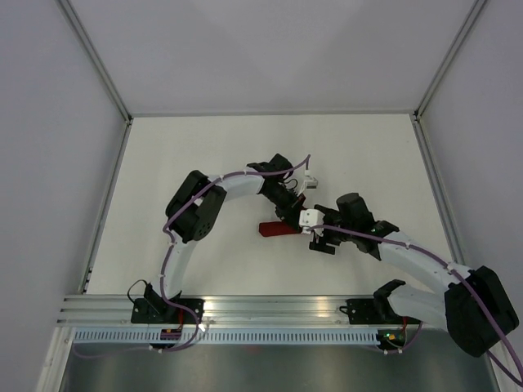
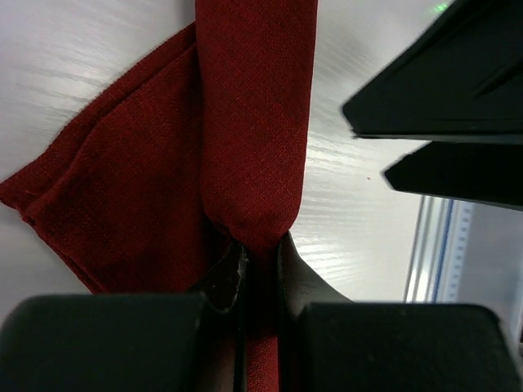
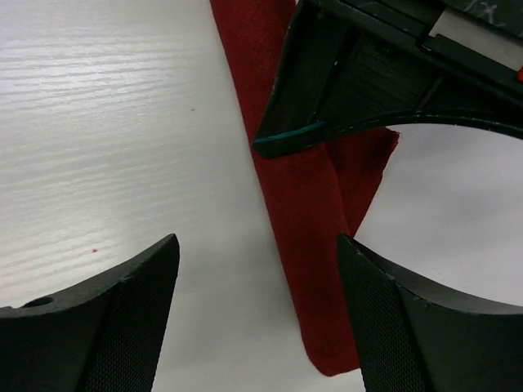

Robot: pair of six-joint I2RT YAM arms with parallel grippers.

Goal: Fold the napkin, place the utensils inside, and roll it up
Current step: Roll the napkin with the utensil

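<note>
Illumination is bright, even and diffuse, arriving from above. The overhead view is sharp, with only faint, soft shadows on the table (image 1: pixel 204 147). Both wrist views show streaked glare on the table. The napkin (image 2: pixel 253 122) weave is crisp; the left gripper's fingers (image 2: pixel 309 282) are underexposed and defocused.

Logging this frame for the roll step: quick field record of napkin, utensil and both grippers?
napkin: folded into a narrow strip, loose flap beside it, on the table
utensil: not visible
left gripper: shut on the napkin strip
right gripper: open, straddling the strip's free end; contact unclear
</note>
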